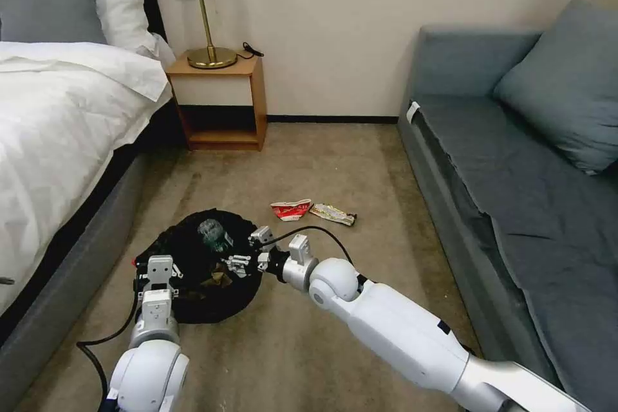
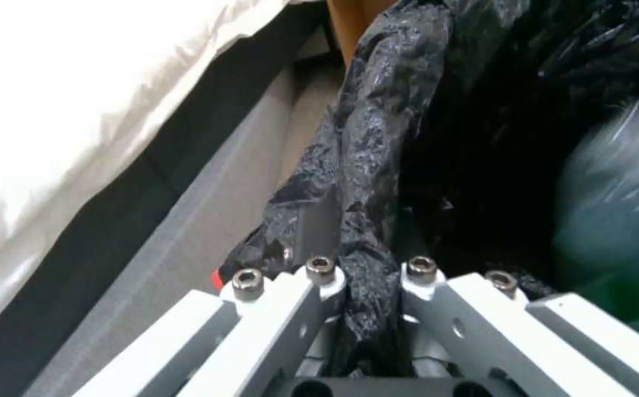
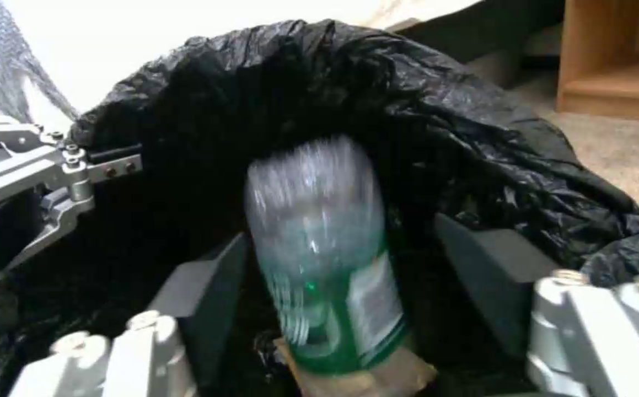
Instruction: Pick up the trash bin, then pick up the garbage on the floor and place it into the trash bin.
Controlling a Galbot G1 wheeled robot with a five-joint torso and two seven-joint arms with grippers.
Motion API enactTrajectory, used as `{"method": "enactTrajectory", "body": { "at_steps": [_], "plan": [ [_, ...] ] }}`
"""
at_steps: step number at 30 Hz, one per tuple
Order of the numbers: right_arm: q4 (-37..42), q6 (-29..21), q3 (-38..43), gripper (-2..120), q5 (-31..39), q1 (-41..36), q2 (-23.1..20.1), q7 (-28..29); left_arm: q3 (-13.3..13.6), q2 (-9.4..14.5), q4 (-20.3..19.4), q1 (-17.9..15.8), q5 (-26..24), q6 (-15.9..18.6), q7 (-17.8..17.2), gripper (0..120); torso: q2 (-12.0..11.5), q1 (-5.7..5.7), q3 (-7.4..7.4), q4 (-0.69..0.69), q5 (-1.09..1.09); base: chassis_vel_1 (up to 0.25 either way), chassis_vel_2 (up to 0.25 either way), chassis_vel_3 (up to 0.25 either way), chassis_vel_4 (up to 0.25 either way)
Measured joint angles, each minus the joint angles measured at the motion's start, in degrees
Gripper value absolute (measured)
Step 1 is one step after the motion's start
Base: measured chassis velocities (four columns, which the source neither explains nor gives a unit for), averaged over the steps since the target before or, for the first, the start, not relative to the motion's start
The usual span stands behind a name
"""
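Observation:
The trash bin [image 1: 193, 299], lined with a crinkly black bag, sits low between my arms. My left gripper [image 1: 156, 275] is shut on its near-left rim; the left wrist view shows the bag's rim [image 2: 378, 138] pinched between that gripper's [image 2: 363, 286] fingers. My right gripper [image 1: 248, 250] hovers open over the bin's mouth. Between its spread fingers [image 3: 202, 298] a clear plastic bottle [image 3: 319, 237] with a green label stands blurred inside the bag [image 3: 407, 110], touching neither pad, above a crumpled brown paper bag [image 3: 363, 377]. A crushed red-and-white cup [image 1: 291, 209] and a shiny wrapper [image 1: 333, 213] lie on the carpet beyond the bin.
A bed [image 1: 58, 141] with white sheets and a grey frame runs along the left, close to the bin. A wooden nightstand [image 1: 222, 103] with a brass lamp stands at the back wall. A grey sofa [image 1: 515, 193] lines the right. Open carpet [image 1: 335, 161] lies between.

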Motion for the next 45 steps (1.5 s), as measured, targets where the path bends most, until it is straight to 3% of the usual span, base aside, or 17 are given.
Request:
{"method": "enactTrajectory", "body": {
  "at_steps": [3,8,26,35,45],
  "plan": [
    [0.12,0.11,0.68,88,-0.25,-0.54,-0.07,-0.11,-0.08,-0.05,0.28,-0.10,-0.08,-0.09,0.00,0,0.00,0.00,0.00,0.00,0.00,0.000,0.000,0.000,0.000],
    [0.39,1.01,1.91,99,-0.39,-0.85,-0.19,-0.15,-0.62,0.02,0.48,-0.28,-0.52,-0.11,0.00,0,0.00,0.00,0.00,0.00,0.00,0.000,0.000,0.000,0.000],
    [-0.94,1.47,12.90,100,3.08,-1.47,-1.55,3.34,-2.67,0.56,1.55,-0.47,-1.46,-0.83,-0.05,0,0.00,0.00,0.01,0.00,0.01,0.000,0.000,0.000,0.000],
    [-7.17,-0.83,20.56,100,2.76,-1.62,-2.19,8.64,-2.77,0.54,2.01,-0.16,-1.45,-1.50,-0.10,0,0.00,0.00,0.01,0.00,0.01,0.000,0.000,0.000,0.000],
    [-15.08,-0.74,26.82,100,2.72,-2.48,-1.32,9.95,-3.00,1.02,2.18,-0.03,-1.44,-1.76,-0.12,0,0.00,0.00,0.00,0.01,0.00,0.000,0.000,0.000,0.000]
  ]
}}
